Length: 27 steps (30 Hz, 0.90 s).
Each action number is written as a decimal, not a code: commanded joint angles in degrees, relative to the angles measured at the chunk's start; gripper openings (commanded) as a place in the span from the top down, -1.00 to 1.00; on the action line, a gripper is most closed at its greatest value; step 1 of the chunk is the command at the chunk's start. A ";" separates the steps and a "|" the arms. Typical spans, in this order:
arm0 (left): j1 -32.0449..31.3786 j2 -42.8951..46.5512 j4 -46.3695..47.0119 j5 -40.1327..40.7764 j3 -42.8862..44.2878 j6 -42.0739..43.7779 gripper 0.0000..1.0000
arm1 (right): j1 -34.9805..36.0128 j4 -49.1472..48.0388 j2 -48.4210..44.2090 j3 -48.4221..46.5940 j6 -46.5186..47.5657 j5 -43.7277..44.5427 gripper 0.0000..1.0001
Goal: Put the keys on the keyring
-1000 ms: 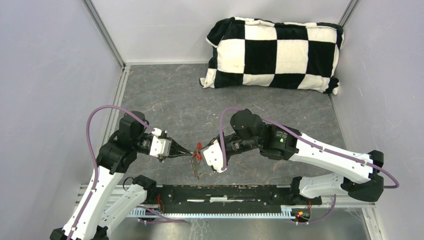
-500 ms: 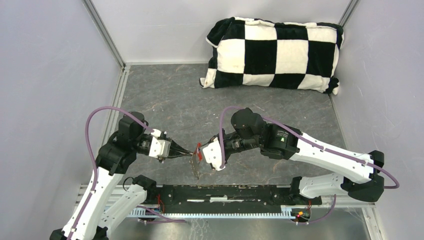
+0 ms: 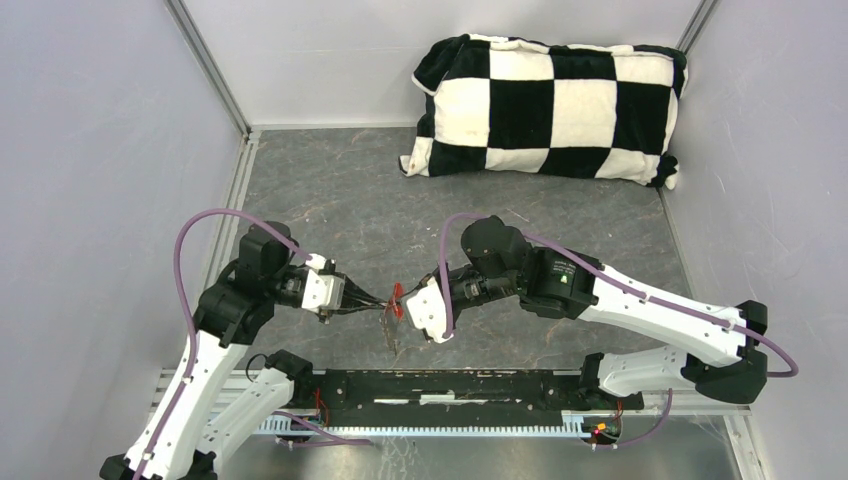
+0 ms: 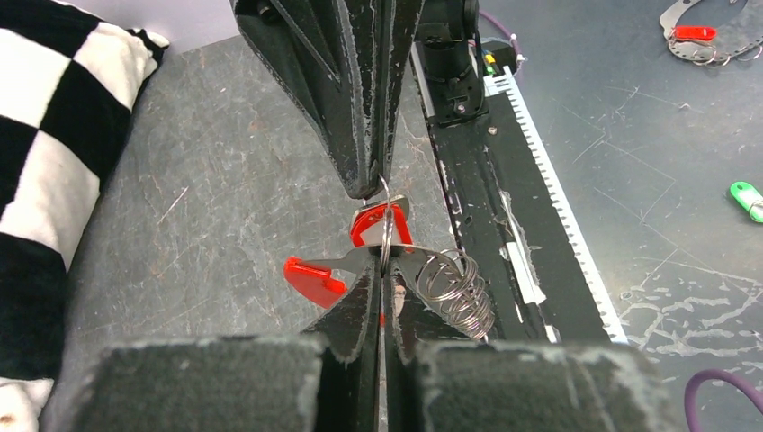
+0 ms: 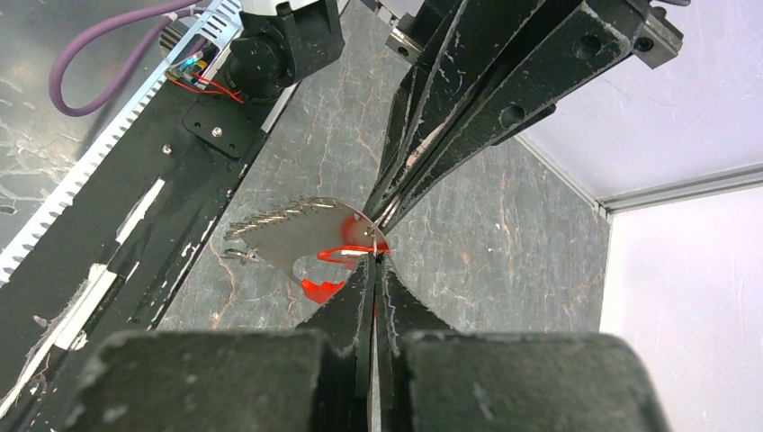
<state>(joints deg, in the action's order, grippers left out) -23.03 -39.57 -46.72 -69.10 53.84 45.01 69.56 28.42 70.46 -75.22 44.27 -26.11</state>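
Both jaws on keyring, walls distant

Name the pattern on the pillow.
The pillow is black-and-white checked; the top external view shows it best.

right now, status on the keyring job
Left gripper and right gripper both shut on the keyring, held between them. Keys on or off: cannot tell. Nothing blocking either arm.

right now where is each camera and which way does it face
Top external: high behind the robot, looking down on the table; left arm and right arm show.
Left wrist: on the left arm, looking along the left fingers at the right fingers.
Right wrist: on the right arm, looking along its fingers back at the left ones.
Shared: all three see the keyring where the closed fingers meet.
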 commanded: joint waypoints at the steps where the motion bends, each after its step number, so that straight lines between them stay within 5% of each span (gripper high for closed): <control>1: -0.26 -0.37 0.47 0.01 2.41 -3.38 0.96 | 0.18 -0.65 0.34 -2.91 0.29 -1.67 1.00; 27: -0.27 -0.18 0.50 0.72 1.88 -3.71 0.96 | 0.64 -3.19 1.63 -3.09 -0.94 -2.50 1.00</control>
<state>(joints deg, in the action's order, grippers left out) -23.03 -39.86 -47.07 -68.05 53.87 42.87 69.76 27.46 71.46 -75.77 43.99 -26.98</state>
